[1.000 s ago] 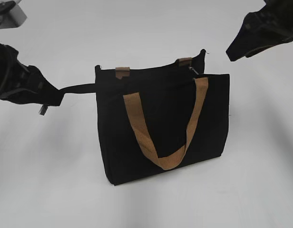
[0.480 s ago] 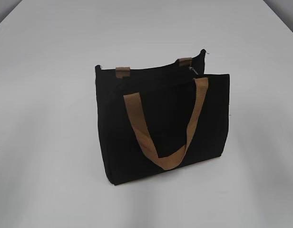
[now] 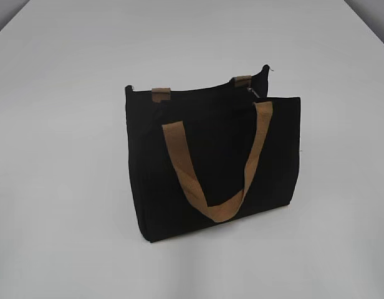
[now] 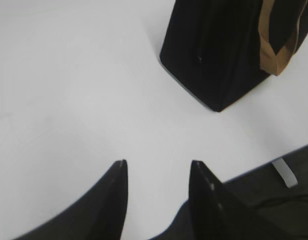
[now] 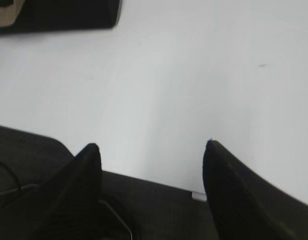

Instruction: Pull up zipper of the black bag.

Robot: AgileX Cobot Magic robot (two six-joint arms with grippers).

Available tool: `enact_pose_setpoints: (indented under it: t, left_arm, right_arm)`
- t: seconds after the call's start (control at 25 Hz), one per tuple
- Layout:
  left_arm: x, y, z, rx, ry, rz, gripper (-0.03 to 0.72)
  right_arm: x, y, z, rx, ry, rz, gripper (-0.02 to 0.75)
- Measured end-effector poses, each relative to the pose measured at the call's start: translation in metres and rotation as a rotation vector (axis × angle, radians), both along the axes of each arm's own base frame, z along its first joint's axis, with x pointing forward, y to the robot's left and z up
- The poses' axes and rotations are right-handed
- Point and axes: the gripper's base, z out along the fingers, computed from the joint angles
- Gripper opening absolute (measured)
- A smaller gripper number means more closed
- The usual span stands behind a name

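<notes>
The black bag point(image 3: 217, 162) stands upright on the white table point(image 3: 67, 187), its tan handle point(image 3: 211, 187) hanging down the front. The zipper point(image 3: 204, 93) runs along its top edge, with a small silvery pull point(image 3: 252, 92) near the right end. Neither gripper shows in the exterior view. In the left wrist view my left gripper point(image 4: 158, 164) is open and empty over bare table, and the bag point(image 4: 219, 50) lies far ahead at the upper right. In the right wrist view my right gripper point(image 5: 151, 147) is open and empty by the table's edge; only a corner of the bag point(image 5: 59, 15) shows at the top left.
The table's near edge and the dark floor beyond it show in the left wrist view point(image 4: 274, 185) and in the right wrist view point(image 5: 159, 210). A thin cable point(image 5: 116, 215) lies on the dark area below the right gripper.
One second ago both arms were at the bag's sides, the left holding a black strap pulled out from the bag's top left corner. Both have since left the exterior view; the bag stands unmoved.
</notes>
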Motion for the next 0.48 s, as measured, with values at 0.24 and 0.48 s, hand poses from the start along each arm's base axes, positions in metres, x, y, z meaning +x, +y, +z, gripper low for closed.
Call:
enact_pose_setpoints:
  t: [0.24, 0.48]
  left_arm:
    - [-0.025, 0.010, -0.005, -0.013, -0.156, 0.022, 0.309]
    - [-0.026, 0.010, -0.005, -0.022, -0.159, 0.020, 0.309]
  right_arm:
    - [-0.028, -0.004, 0.004, 0.010, -0.192, -0.017, 0.496]
    - [-0.028, -0.004, 0.004, 0.011, -0.200, -0.019, 0.496]
